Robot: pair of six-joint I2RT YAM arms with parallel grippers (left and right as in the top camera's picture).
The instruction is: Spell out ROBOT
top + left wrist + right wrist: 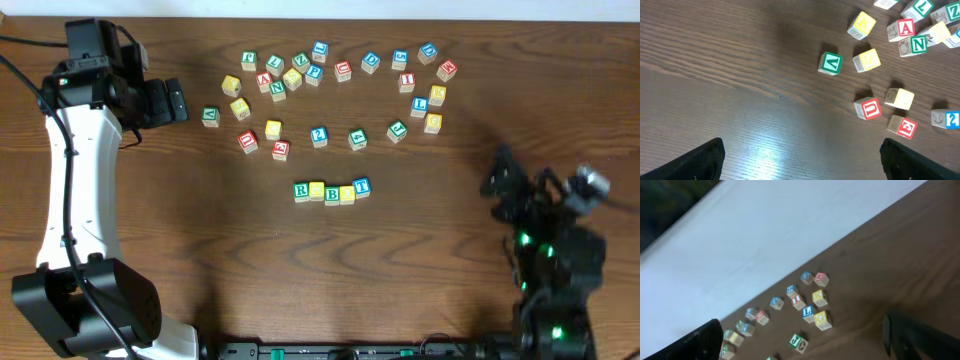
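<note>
A row of five letter blocks (332, 190) lies at the table's middle: a green R (301, 190), a yellow block, a green block, a yellow block and a blue T (362, 186). Loose letter blocks (340, 85) are scattered behind it. My left gripper (172, 103) is open and empty at the far left, beside a green block (210, 116); in the left wrist view its fingers (800, 162) frame bare wood. My right gripper (503, 180) is open and empty at the right, away from the blocks; the right wrist view (805, 340) shows it raised.
In the left wrist view a green block (830, 63), a yellow block (866, 60) and a red U block (868, 108) lie ahead. The right wrist view shows a green J block (798, 342) and a white surface (765, 230) past the table's far edge.
</note>
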